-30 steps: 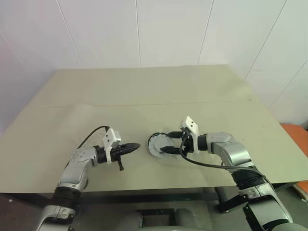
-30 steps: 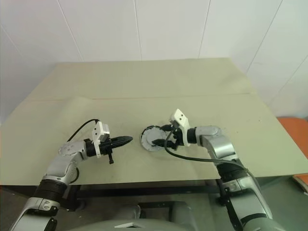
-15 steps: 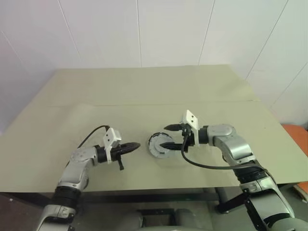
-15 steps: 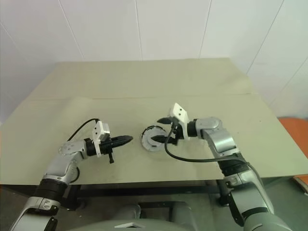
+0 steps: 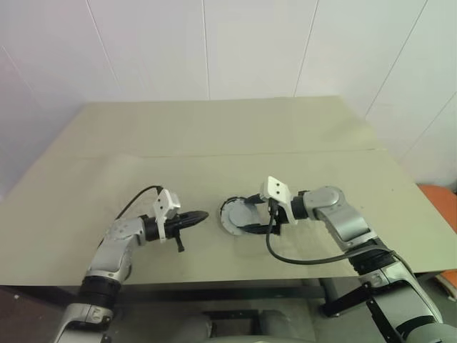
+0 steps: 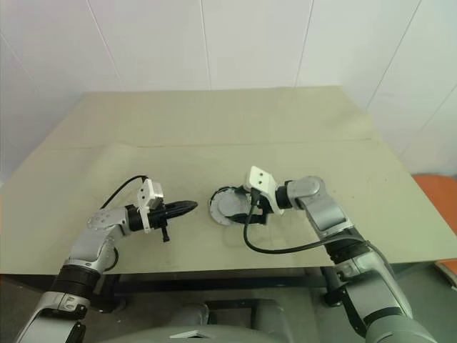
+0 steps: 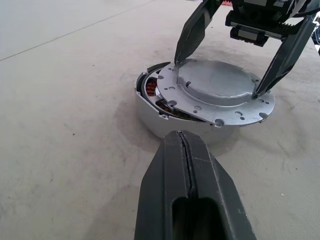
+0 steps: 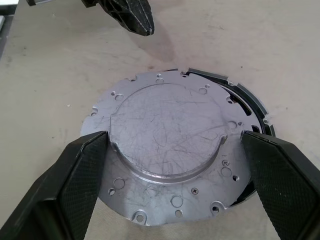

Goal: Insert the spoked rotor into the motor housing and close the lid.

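- Near the middle of the counter [image 5: 214,136], toward its front edge, sits the housing [image 7: 165,122], a shallow round cup.
- Resting on top of it is the lid [image 8: 165,150], a silvery disc with a raised centre and small holes round its edge.
- Lid is off-centre and slightly tilted on the housing, so a crescent of the inside shows on one side.
- Through that gap, in the left wrist view, copper-red windings of the rotor [image 7: 151,90] can be seen inside the housing.
- Right end effector [image 8: 165,165] hangs over the lid with its fingers [image 7: 192,32] spread wide, one on each side of the disc.
- Its fingertips are right at the lid's rim; I cannot tell whether they press on it.
- Seen from the head, the right end effector comes at the housing from about 3 o'clock, angled downward.
- Left end effector [image 5: 194,218] is closed on nothing, its two fingers pressed together into one point.
- It lies at about 9 o'clock from the housing, near it but apart, pointing toward it.
- Counter surface is a plain pale olive sheet with a seam across it further back.
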{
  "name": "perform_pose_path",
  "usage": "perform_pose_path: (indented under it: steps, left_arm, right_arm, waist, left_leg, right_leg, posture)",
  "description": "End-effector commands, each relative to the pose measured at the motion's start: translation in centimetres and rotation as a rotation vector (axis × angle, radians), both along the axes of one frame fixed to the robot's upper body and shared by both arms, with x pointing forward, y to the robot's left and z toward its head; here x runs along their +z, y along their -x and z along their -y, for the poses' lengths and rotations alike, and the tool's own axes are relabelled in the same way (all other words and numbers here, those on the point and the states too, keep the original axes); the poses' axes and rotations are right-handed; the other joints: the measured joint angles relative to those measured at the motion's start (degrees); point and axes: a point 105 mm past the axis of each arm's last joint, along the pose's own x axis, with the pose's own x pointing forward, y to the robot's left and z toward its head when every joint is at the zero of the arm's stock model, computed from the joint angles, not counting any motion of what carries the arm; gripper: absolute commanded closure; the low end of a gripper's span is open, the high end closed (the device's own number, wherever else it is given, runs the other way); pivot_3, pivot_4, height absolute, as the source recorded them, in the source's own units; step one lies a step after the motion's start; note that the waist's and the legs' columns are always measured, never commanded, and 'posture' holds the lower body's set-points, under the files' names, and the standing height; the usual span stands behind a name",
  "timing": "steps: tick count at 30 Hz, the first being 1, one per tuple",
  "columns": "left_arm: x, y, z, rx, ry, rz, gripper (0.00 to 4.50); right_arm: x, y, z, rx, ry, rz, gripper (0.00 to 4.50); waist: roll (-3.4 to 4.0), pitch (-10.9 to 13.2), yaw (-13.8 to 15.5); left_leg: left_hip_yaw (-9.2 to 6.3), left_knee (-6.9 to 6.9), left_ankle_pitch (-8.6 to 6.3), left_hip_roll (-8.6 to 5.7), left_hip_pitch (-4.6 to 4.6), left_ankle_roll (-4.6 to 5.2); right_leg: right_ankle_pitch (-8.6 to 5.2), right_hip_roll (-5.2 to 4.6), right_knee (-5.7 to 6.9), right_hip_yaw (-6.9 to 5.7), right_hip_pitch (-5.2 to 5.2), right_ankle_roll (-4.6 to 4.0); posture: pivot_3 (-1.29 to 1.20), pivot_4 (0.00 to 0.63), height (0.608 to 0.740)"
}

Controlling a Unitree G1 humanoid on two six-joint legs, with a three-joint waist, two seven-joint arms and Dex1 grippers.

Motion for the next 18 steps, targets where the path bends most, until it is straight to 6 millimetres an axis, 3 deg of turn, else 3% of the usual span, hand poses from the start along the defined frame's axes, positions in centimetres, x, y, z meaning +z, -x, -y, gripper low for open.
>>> perform_pose_path:
  steps: [1, 11, 16, 18]
  left_arm:
    - [1.0, -0.3, -0.1, 0.003, 0.004, 0.039, 4.50]
    - [1.0, -0.3, -0.6, 0.016, -0.001, 0.038, 4.50]
    - [1.0, -0.3, -0.6, 0.020, -0.001, 0.039, 4.50]
    - [0.9, -0.3, -0.6, 0.021, -0.001, 0.038, 4.50]
  right_arm:
    - [-0.1, -0.7, -0.1, -0.016, 0.036, 0.032, 0.06]
    - [-0.3, -0.7, -0.9, -0.008, 0.011, 0.006, 0.06]
    - [0.0, -0.7, -1.4, -0.011, -0.033, -0.015, 1.25]
    - [0.1, -0.6, -1.5, -0.011, -0.042, -0.019, 1.31]
  waist:
    - [-0.01, -0.01, -0.02]
    - [-0.02, -0.02, -0.08]
    - [-0.02, -0.02, -0.16]
    - [-0.02, -0.03, -0.15]
  left_leg:
    - [0.00, 0.00, 0.00, 0.00, 0.01, 0.00]
    - [-0.01, 0.02, 0.01, 0.02, 0.11, -0.01]
    - [-0.01, 0.02, 0.01, 0.02, 0.11, -0.02]
    - [-0.02, 0.02, 0.02, 0.02, 0.13, -0.02]
  right_leg:
    - [0.00, 0.00, 0.01, 0.00, 0.01, 0.00]
    - [0.00, 0.05, 0.06, 0.00, 0.07, 0.00]
    - [0.01, 0.05, 0.07, 0.01, 0.06, -0.02]
    - [0.02, 0.06, 0.09, 0.01, 0.06, -0.03]
  posture:
    - [0.00, 0.000, 0.740]
    - [0.00, 0.000, 0.740]
    - [0.00, 0.000, 0.740]
    - [0.00, 0.000, 0.740]
